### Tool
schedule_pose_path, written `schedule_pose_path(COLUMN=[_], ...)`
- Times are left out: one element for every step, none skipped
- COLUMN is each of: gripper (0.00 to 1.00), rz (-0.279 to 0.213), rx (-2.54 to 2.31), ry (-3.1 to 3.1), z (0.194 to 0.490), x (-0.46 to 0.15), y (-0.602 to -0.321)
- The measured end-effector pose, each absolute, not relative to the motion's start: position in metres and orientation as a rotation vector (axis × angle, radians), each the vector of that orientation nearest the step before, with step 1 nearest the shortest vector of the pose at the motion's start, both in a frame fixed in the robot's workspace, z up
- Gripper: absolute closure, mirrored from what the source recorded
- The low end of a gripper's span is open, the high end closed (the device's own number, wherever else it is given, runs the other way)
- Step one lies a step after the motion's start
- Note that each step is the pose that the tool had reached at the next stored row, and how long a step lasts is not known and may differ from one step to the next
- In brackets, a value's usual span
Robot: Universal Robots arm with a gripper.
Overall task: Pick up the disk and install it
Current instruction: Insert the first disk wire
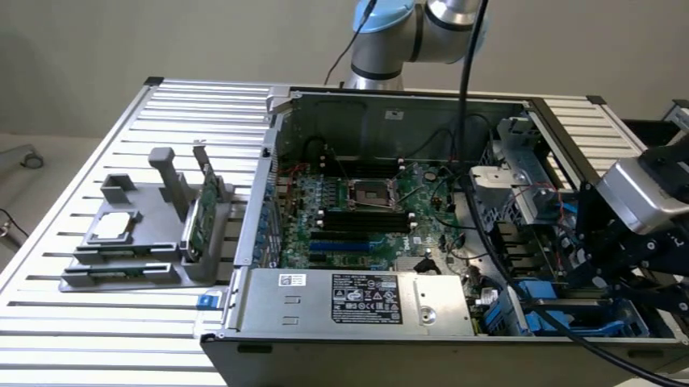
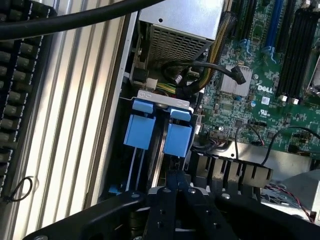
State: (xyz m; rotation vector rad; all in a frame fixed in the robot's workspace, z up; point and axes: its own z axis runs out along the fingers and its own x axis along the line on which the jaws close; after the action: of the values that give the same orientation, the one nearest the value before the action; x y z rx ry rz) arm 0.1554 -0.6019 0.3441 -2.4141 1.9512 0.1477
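- The open computer case [image 1: 269,145] lies on a slatted metal table [image 1: 108,322], with its motherboard [image 1: 366,218] facing up and the silver power supply [image 1: 356,298] along the near side.
- The robot arm [image 1: 415,32] rises from behind the far side of the case, and its wrist [image 1: 646,193] hangs over the case's edge on the exterior view's right.
- The disk [image 2: 139,127] sits edge-on in the drive bay [image 1: 535,300] at the near corner of the case, on the exterior view's right. In the wrist view I see 2 bright blue carrier tabs side by side under a small silver bracket [image 2: 162,101].
- The gripper [image 2: 175,176] points at those tabs. Its 2 black fingers are pressed together, with their tips just at the end of the blue tab nearer the motherboard.
- I cannot tell whether the fingers pinch any part of the carrier.
- On the exterior view's left, close beside the case, a grey fixture [image 1: 129,258] holds a small square silver chip [image 1: 115,228] lying flat and a green circuit card [image 1: 202,214] standing on edge.
- A thick black cable [image 1: 465,81] hangs down over the case.
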Motion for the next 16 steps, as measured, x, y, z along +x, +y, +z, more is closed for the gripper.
schedule_pose_path(gripper=[0.89, 0.89, 0.89, 0.88, 0.83, 0.83, 0.76, 0.7, 0.7, 0.64, 0.64, 0.57, 0.57, 0.57, 0.57, 0.57], rz=[0.148, 0.147, 0.147, 0.147, 0.147, 0.147, 0.147, 0.147, 0.147, 0.147, 0.146, 0.146, 0.145, 0.145, 0.144, 0.144], rx=[-2.414, -2.414, -2.414, -2.415, -2.415, -2.413, -2.409, -2.403, -2.395, -2.385, -2.372, -2.358, -2.341, -2.325, -2.309, -2.292], ry=[1.951, 1.951, 1.951, 1.951, 1.952, 1.953, 1.958, 1.964, 1.973, 1.985, 2.0, 2.016, 2.034, 2.051, 2.069, 2.087], z=[0.347, 0.35, 0.352, 0.354, 0.356, 0.357, 0.357, 0.358, 0.358, 0.358, 0.358, 0.358, 0.358, 0.358, 0.358, 0.358], x=[0.155, 0.155, 0.155, 0.155, 0.155, 0.155, 0.156, 0.156, 0.155, 0.155, 0.155, 0.155, 0.155, 0.155, 0.155, 0.155], y=[-0.602, -0.602, -0.602, -0.602, -0.602, -0.602, -0.602, -0.602, -0.602, -0.602, -0.602, -0.602, -0.602, -0.602, -0.602, -0.602])
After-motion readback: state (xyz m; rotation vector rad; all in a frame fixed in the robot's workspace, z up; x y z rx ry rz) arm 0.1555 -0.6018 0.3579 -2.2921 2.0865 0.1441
